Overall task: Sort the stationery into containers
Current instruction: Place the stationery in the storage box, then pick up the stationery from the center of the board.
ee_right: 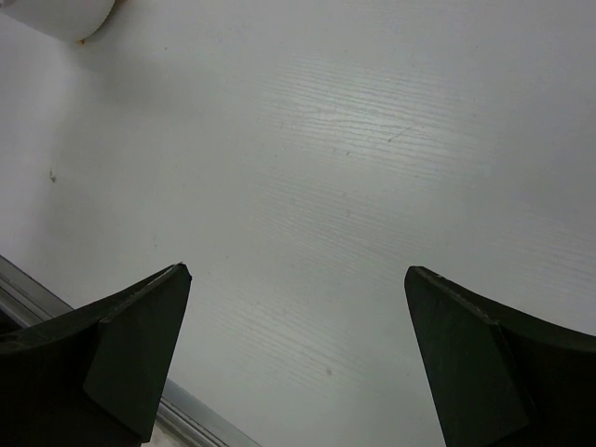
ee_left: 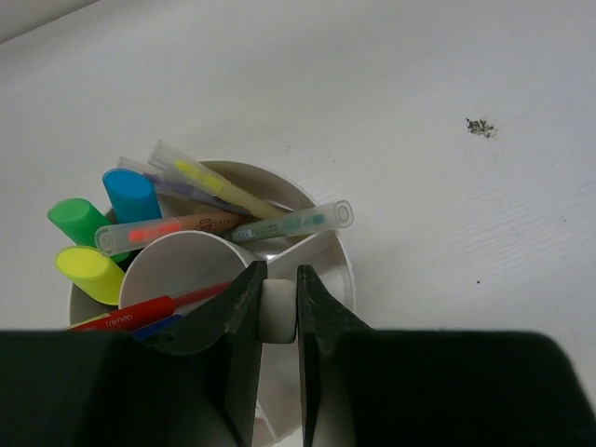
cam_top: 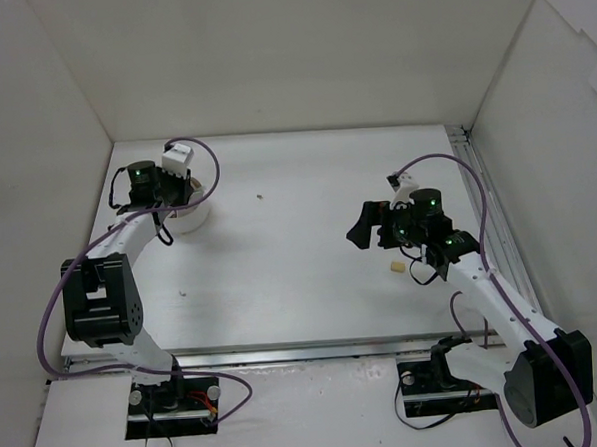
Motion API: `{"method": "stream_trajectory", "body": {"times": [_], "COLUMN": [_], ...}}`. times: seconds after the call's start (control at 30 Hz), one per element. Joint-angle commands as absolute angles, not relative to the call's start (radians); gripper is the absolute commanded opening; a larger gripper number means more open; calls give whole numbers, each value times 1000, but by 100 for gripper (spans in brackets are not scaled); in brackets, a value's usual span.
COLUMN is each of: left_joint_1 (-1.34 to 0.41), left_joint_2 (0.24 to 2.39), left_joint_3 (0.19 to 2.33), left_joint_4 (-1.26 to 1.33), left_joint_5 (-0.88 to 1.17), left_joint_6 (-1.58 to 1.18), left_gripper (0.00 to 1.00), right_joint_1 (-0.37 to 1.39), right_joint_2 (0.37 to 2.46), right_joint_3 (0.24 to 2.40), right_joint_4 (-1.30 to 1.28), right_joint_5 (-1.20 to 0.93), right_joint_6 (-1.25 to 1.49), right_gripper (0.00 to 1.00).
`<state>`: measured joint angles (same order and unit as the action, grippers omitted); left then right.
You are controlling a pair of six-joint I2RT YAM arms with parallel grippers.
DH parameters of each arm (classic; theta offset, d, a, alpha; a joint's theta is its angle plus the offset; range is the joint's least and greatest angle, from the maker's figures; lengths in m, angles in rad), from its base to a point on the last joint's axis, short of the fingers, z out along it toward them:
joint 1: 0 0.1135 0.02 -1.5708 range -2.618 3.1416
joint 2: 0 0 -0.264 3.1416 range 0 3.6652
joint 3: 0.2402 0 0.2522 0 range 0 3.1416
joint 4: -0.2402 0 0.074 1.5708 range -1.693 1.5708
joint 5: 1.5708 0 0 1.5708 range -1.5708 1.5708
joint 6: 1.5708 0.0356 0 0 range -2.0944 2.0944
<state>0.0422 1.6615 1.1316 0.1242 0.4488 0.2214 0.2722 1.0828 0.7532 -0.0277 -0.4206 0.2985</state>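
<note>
The round white tub [ee_left: 340, 265] with inner dividers stands at the back left of the table [cam_top: 193, 217]. It holds green [ee_left: 76, 218], blue [ee_left: 130, 194] and yellow [ee_left: 88, 270] highlighters, clear pens [ee_left: 293, 223] and a red pen [ee_left: 140, 312]. My left gripper [ee_left: 277, 307] is shut on a small white eraser block [ee_left: 277, 312], held just above the tub's near compartment. My right gripper [ee_right: 296, 279] is open and empty above bare table at the right [cam_top: 364, 225]. A small tan eraser [cam_top: 394, 267] lies on the table just below it.
White walls enclose the table on three sides. A metal rail [cam_top: 493, 213] runs along the right edge and another along the front edge [ee_right: 196, 424]. A tiny speck [cam_top: 261, 196] lies mid-table and a dark smudge [ee_left: 480, 128] near the tub.
</note>
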Motion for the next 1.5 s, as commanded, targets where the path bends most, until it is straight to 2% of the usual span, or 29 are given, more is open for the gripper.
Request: {"method": "stream_trajectory", "body": {"times": [0.0,0.03,0.07,0.23,0.43,0.5,0.53,0.57,0.67,0.87,1.07,1.3,1.37,1.4,1.47], "left_joint_1": [44,44,44,44,35,35,35,35,-6,-132,-193,-224,-233,-244,-253], "left_joint_2": [1643,1641,1637,1614,1559,1514,1496,1473,1352,1137,977,924,907,902,888], "left_joint_3": [1180,1178,1177,1177,1170,1164,1163,1158,1118,956,835,810,799,795,793], "left_joint_4": [147,144,144,132,121,118,121,127,140,137,95,80,90,95,83], "left_joint_5": [453,449,442,431,443,471,503,521,569,483,411,408,413,397,377], "left_joint_6": [235,236,235,216,184,164,128,109,20,-176,-180,-181,-164,-163,-160], "left_gripper": [16,20,31,36,50,58,76,99,99,99,99,100,99,99,99], "right_joint_1": [259,256,256,250,238,226,219,215,199,175,172,175,179,181,195], "right_joint_2": [1083,1085,1080,1075,1060,1069,1080,1089,1130,1273,1370,1434,1456,1463,1480], "right_joint_3": [762,761,759,752,730,732,732,729,712,719,744,759,773,778,788], "right_joint_4": [6,6,6,6,-26,-70,-90,-112,-172,-225,-281,-279,-282,-282,-284], "right_joint_5": [-443,-445,-445,-445,-382,-316,-283,-215,-112,-91,-32,43,57,70,94], "right_joint_6": [299,299,299,305,345,383,400,440,507,557,554,557,548,549,540], "right_gripper": [98,98,98,98,98,98,98,98,98,98,98,95,77,62,53]}}
